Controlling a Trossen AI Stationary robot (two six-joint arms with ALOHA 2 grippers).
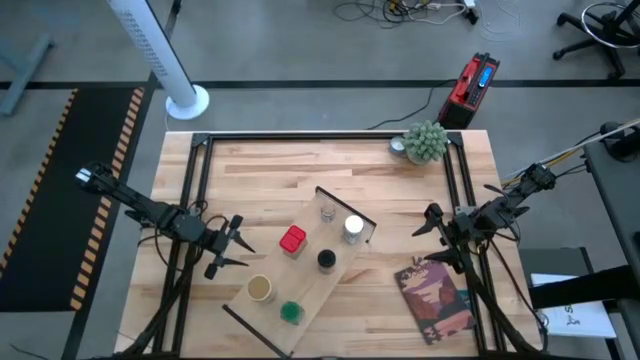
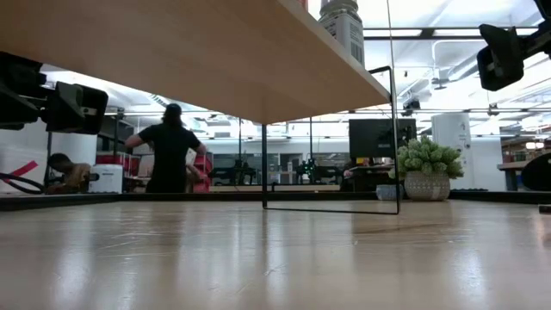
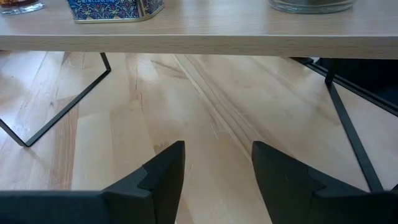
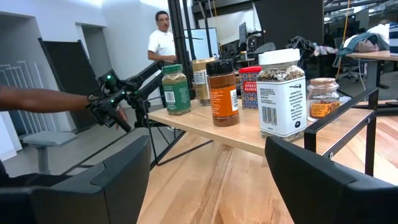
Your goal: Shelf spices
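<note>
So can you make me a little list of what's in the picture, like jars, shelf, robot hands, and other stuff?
shelf: pale board shelf, raised on thin black rails, lying diagonally on the table
jars on shelf: six, none held: red jar, black-topped jar, white-topped jar, clear glass jar, tan-topped jar, green-topped jar
left gripper: beside the shelf, jaws apart, empty
right gripper: on the shelf's other side, open, empty
other stuff: potted plant at the far edge, book near the right arm

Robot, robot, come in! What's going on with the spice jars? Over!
Six spices standing on the shelf. Left gripper beside the shelf, nothing held. Right gripper fingers open, empty, facing the jars. Nothing in the way.
</note>
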